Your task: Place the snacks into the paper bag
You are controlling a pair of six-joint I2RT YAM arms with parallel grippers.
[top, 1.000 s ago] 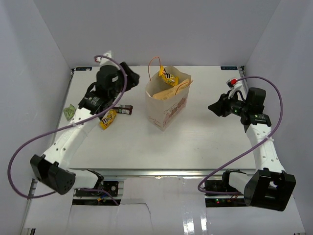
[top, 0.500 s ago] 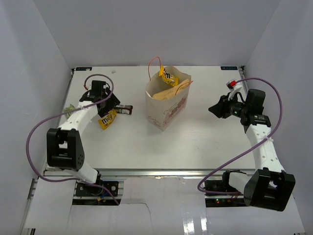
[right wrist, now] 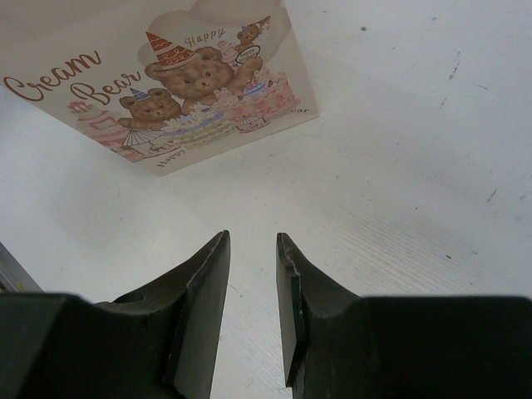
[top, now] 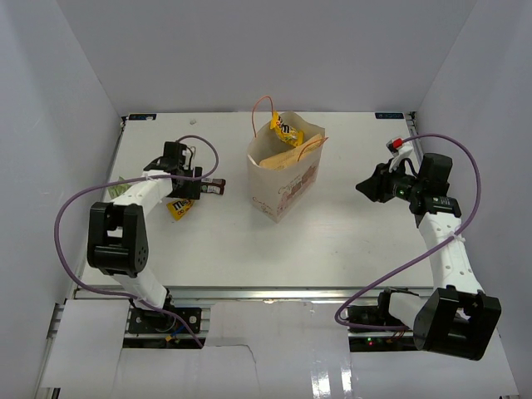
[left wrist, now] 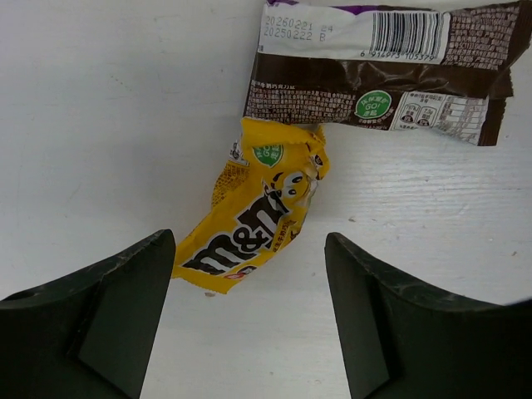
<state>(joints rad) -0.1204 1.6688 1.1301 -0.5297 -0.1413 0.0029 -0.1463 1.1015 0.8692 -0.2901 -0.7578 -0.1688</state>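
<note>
Left claw (left wrist: pixel 249 278): spread wide, empty, straddling the yellow packet (left wrist: pixel 258 220).
Packet: flat on the table (top: pixel 332 241), its top corner touching the brown bar (left wrist: pixel 366 66).
Step, as judged: lower until your fingers flank the packet's narrow width, then close. Stay off the bar so you lift one item only.
Right claw (right wrist: pixel 251 274): narrow gap, empty, high over bare table, facing the bag (top: pixel 283 179).
Room: open table between packet and bag. The left table edge is near. The bag mouth is open, so enter from above.
</note>
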